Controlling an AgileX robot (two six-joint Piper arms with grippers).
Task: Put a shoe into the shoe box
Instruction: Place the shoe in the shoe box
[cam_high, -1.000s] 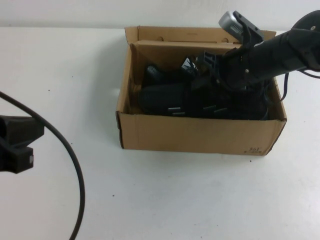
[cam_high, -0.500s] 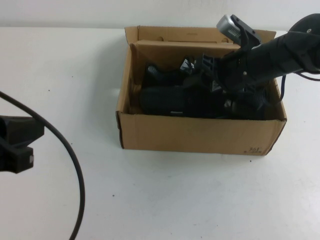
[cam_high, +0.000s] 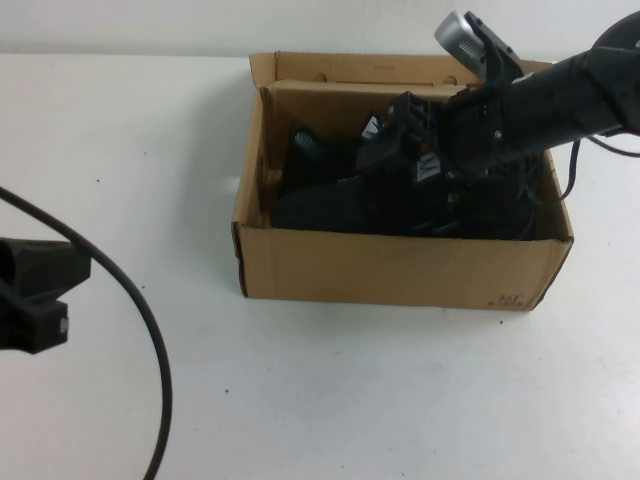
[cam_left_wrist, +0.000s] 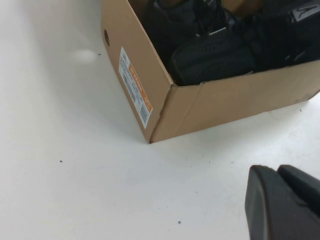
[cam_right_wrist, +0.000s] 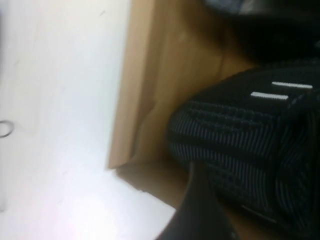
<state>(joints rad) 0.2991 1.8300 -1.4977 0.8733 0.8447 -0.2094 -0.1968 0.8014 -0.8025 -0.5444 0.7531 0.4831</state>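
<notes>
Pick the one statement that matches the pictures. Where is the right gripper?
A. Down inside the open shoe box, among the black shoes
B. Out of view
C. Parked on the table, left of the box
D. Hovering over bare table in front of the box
A: in the high view the right gripper reaches into the shoe box over the shoe; the left gripper sits apart at the table's left.

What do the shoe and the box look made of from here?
Shoe: looks like black knit fabric, ribbed weave showing. Shoe box: matte brown cardboard, probably corrugated. Right gripper is over the box interior; left gripper is parked on the table's left.
</notes>
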